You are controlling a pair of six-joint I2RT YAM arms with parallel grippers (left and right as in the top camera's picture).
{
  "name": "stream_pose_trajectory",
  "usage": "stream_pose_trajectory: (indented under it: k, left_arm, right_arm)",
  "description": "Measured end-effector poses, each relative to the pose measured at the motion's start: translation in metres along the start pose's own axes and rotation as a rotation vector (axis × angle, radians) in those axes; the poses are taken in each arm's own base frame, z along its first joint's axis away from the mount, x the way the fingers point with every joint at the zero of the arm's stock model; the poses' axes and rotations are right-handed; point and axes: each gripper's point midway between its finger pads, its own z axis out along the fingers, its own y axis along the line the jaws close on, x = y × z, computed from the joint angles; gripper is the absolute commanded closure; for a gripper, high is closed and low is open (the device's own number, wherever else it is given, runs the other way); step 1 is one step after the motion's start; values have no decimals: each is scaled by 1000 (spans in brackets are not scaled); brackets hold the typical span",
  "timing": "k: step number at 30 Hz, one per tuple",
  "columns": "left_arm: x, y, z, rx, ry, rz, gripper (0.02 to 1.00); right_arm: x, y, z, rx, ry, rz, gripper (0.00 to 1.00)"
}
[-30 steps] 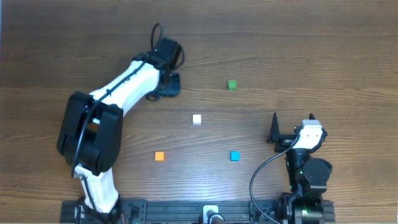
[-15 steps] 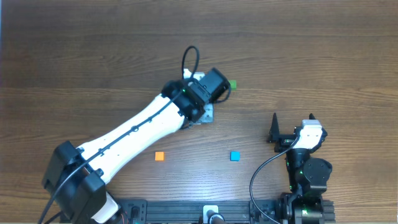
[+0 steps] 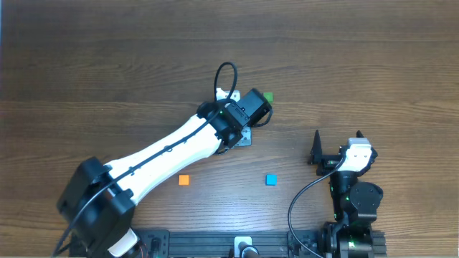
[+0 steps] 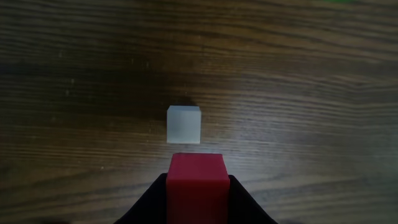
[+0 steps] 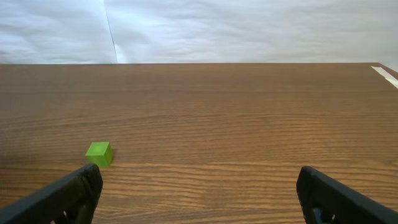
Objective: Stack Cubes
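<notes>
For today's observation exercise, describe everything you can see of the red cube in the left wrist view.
The red cube is a plain, matte block with crisp edges, plastic by its look. It sits square between the jaws of the left gripper, which press two opposite sides. It seems held off the wooden table, beside the smaller-looking white cube; a strip of table shows between them.

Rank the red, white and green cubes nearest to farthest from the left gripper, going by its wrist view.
1. Red cube, held in the left gripper.
2. White cube, just ahead of it.
3. Green cube, farther off beyond the white one.
</notes>
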Motion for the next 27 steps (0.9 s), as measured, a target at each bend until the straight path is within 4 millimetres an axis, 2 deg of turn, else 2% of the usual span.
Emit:
stream_pose_trajectory:
  k: [8, 21, 27]
  left_arm:
    - [3, 9, 25, -55, 41, -8, 886]
    - [2, 7, 45, -68, 49, -14, 884]
    - [1, 6, 46, -64, 45, -15, 879]
  right_arm:
    - [0, 0, 0, 0, 0, 0, 9]
    - [0, 0, 0, 0, 0, 0, 7]
    - [0, 0, 0, 0, 0, 0, 7]
